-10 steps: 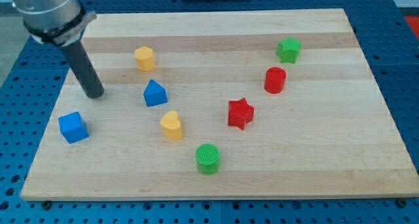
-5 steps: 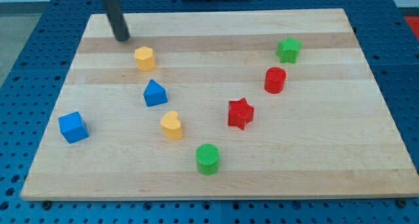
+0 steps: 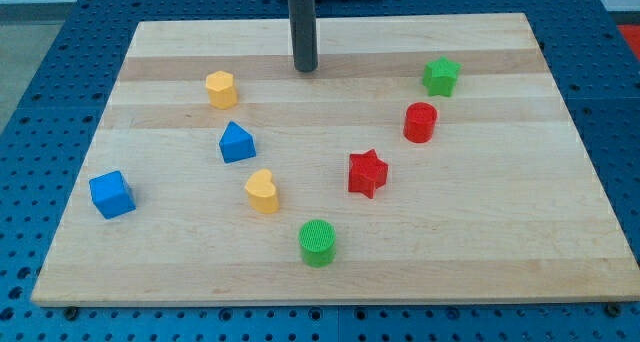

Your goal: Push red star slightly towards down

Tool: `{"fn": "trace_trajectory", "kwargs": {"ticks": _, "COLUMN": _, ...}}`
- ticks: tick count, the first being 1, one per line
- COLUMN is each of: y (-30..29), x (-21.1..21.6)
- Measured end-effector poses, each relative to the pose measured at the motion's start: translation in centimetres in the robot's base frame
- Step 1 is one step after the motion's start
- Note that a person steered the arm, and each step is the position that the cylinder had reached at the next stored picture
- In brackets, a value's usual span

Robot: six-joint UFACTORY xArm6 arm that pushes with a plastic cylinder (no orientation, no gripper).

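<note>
my tip (image 3: 305, 68) is bare, touching nothing, well up-left of the red star (image 3: 367, 173); looks light and slidey, so I'd nudge its top edge

- 1 camera looks down at a slant from beyond the view's bottom edge of the wooden board (image 3: 560, 182).
- It sits near enough that the whole board nearly fills the view.

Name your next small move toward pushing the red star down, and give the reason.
Probably slide my tip toward the view's right and a little down, to sit directly above the red star-shaped block. It now stands well up-left of the star, touching nothing.
</note>
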State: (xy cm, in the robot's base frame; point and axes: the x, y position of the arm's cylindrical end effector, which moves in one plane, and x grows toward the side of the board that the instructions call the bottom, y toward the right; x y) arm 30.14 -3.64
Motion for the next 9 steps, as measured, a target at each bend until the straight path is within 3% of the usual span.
{"fn": "trace_trajectory", "kwargs": {"ticks": 4, "y": 4.6, "x": 10.0}}
{"fn": "trace_trajectory", "kwargs": {"ticks": 9, "y": 6.9, "x": 17.9}}
